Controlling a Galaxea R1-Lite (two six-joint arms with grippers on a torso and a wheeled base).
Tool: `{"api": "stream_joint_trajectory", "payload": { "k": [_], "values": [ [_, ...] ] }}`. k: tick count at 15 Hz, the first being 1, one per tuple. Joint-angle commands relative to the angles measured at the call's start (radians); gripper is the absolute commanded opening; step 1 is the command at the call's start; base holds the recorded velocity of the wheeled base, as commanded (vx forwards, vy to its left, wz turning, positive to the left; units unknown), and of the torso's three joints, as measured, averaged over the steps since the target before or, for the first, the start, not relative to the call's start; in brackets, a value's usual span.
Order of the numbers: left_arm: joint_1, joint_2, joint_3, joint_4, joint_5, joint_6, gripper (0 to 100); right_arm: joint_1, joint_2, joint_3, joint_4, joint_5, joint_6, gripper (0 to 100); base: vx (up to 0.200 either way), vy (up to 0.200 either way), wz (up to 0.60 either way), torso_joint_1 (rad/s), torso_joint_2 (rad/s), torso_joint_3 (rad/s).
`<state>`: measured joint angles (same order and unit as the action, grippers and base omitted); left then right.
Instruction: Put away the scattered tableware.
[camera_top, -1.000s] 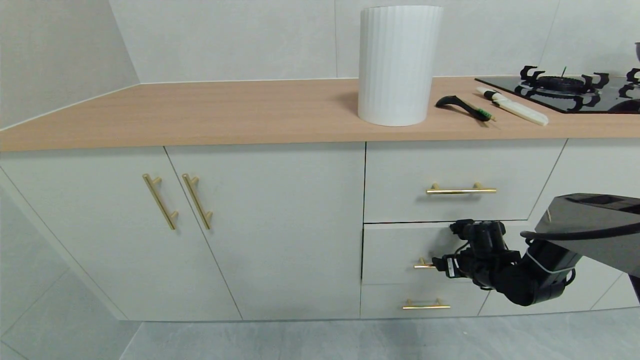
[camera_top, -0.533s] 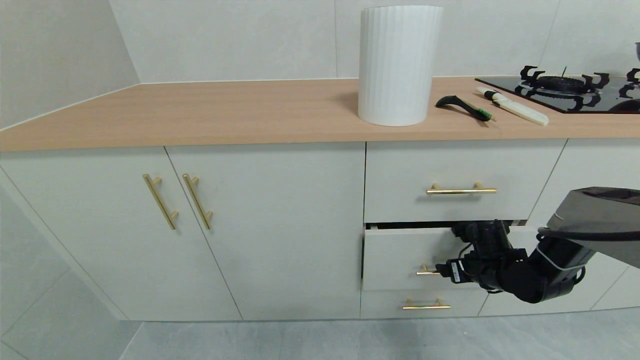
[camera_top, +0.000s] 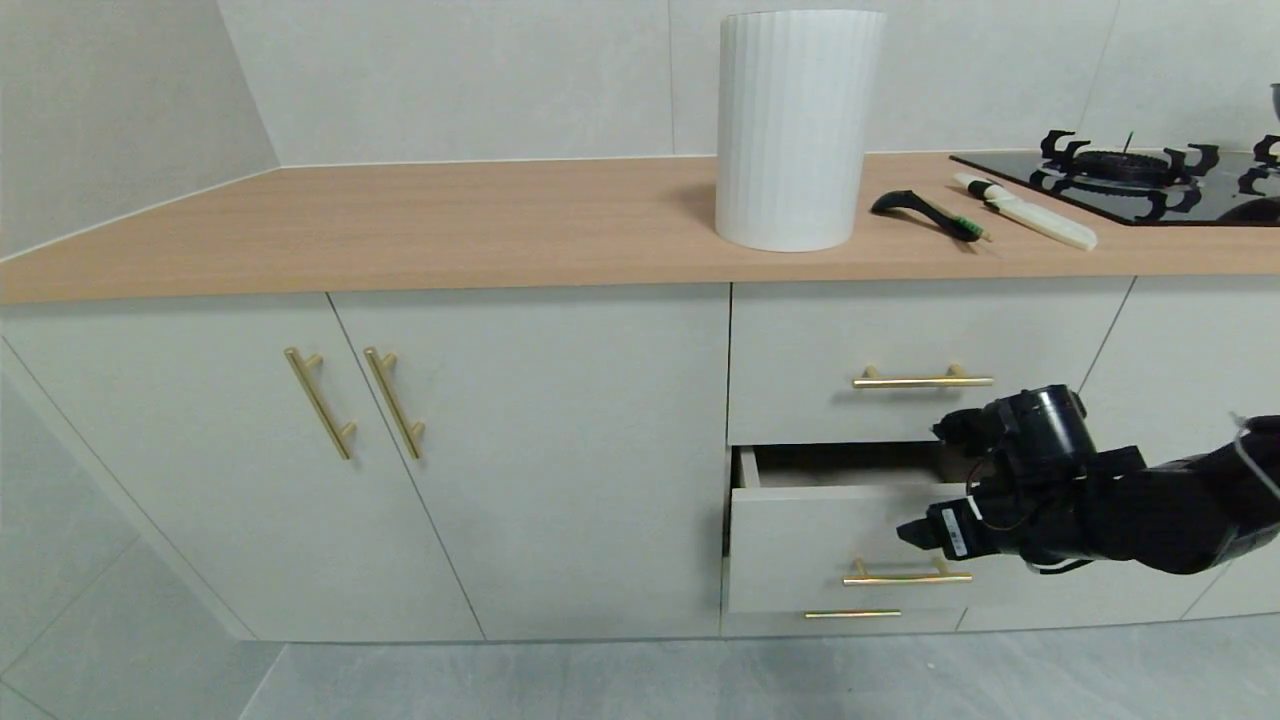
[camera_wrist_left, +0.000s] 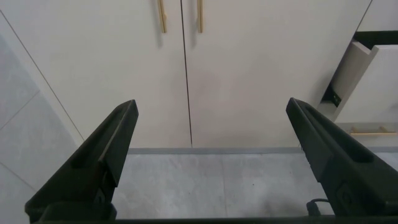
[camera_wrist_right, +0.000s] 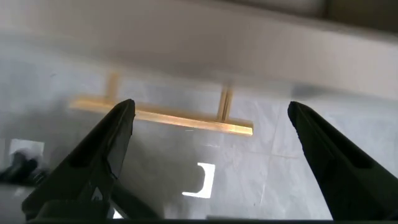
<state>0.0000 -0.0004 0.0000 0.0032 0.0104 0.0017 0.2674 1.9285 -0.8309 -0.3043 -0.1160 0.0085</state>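
On the counter (camera_top: 450, 225), a tall canister (camera_top: 797, 130) stands toward the right. Just right of it lie a peeler (camera_top: 925, 215) and then a knife (camera_top: 1025, 222), with the hob (camera_top: 1130, 185) farther right. Below, two cabinet doors (camera_top: 560, 450) sit left of three stacked drawers. The middle drawer (camera_top: 800, 525) juts forward of the top drawer (camera_top: 890, 330) and bottom drawer (camera_top: 780, 622). The right gripper (camera_top: 915, 535) is before the middle drawer, just above its handle (camera_top: 905, 577).

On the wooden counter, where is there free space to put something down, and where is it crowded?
The widest bare stretch of the countertop runs from the left wall corner to the white ribbed container. Between that container and the hob it is crowded: a black-handled tool and a white knife lie there.
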Motion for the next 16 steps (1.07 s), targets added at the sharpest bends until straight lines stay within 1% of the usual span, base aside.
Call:
{"api": "stream_joint_trajectory", "payload": {
  "k": [1,3,5,7,11,12,13,16],
  "values": [
    [0.000,0.000,0.000,0.000,0.000,0.000,100,0.022,-0.151,-0.002,0.007,-0.001,0.007,100,0.000,0.000,0.00,0.000,0.00,0.000],
    [0.000,0.000,0.000,0.000,0.000,0.000,100,0.022,-0.160,-0.016,-0.009,-0.004,0.050,100,0.000,0.000,0.00,0.000,0.00,0.000],
    [0.000,0.000,0.000,0.000,0.000,0.000,100,0.019,-0.144,-0.016,-0.076,-0.004,0.071,100,0.000,0.000,0.00,0.000,0.00,0.000],
    [0.000,0.000,0.000,0.000,0.000,0.000,100,0.019,-0.092,-0.010,-0.154,-0.008,0.073,100,0.000,0.000,0.00,0.000,0.00,0.000],
    [0.000,0.000,0.000,0.000,0.000,0.000,100,0.019,0.029,-0.016,-0.240,-0.022,0.108,100,0.000,0.000,0.00,0.000,0.00,0.000],
    [0.000,0.000,0.000,0.000,0.000,0.000,100,0.018,0.087,-0.016,-0.312,-0.053,0.110,100,0.000,0.000,0.00,0.000,0.00,0.000],
    [0.000,0.000,0.000,0.000,0.000,0.000,100,0.018,0.113,-0.014,-0.357,-0.067,0.108,100,0.000,0.000,0.00,0.000,0.00,0.000],
    [0.000,0.000,0.000,0.000,0.000,0.000,100,0.019,0.148,-0.016,-0.381,-0.070,0.108,100,0.000,0.000,0.00,0.000,0.00,0.000]
  ]
}}
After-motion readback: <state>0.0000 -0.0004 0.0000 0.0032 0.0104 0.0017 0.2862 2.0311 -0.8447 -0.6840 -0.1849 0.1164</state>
